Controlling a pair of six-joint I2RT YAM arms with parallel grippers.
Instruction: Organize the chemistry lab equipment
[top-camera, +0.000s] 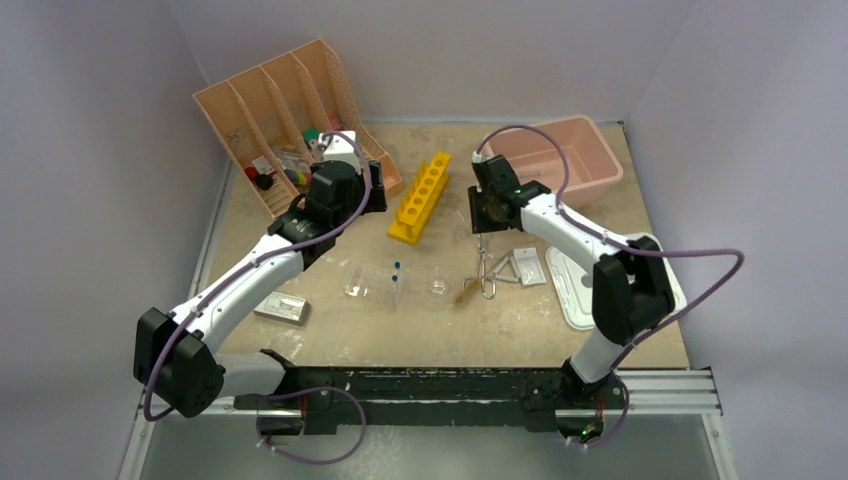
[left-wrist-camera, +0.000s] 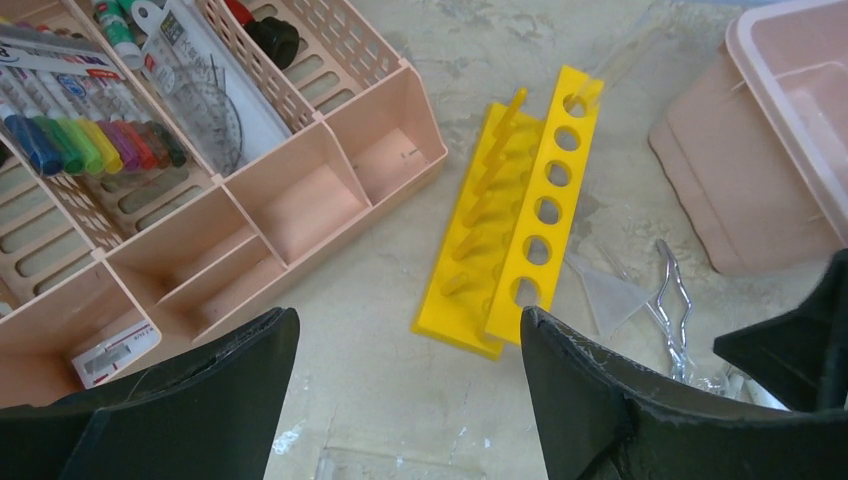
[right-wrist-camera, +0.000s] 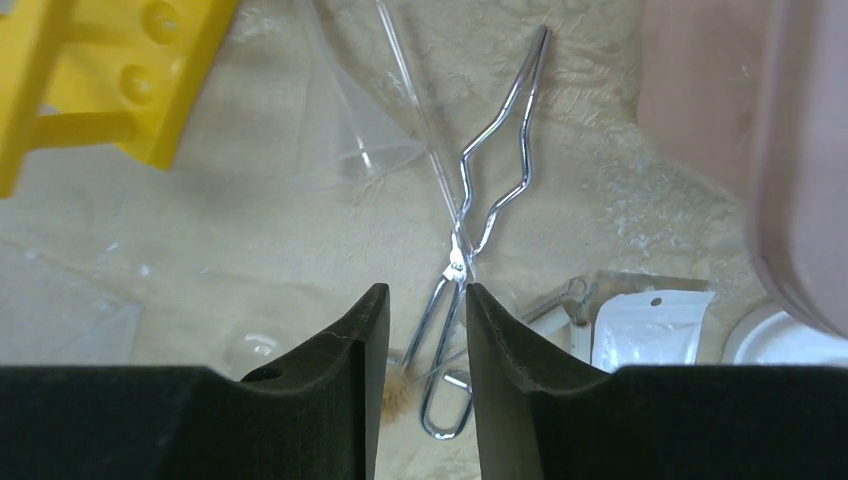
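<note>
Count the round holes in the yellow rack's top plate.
6, all in one row along the top plate of the yellow rack, running from its near end to its far end in the left wrist view. None seems hidden.

You see peach desk organizer (left-wrist-camera: 385, 100), walls full of slot holes. Inside, row of markers (left-wrist-camera: 90, 140): blue, green, yellow, purple, red. Test tube rack (left-wrist-camera: 520, 230) bright yellow. Tub (top-camera: 565, 165) pink, lid (top-camera: 565, 290) white. Tongs (right-wrist-camera: 495, 190) shiny silver. Packet (right-wrist-camera: 645, 330) white. Funnel (right-wrist-camera: 350, 130) see-through. Pipettes (top-camera: 396, 268) blue at tips. Table (top-camera: 400, 335) sandy beige, blotchy. Your left gripper (left-wrist-camera: 408, 325) black, your right gripper (right-wrist-camera: 425, 295) black too.
</note>
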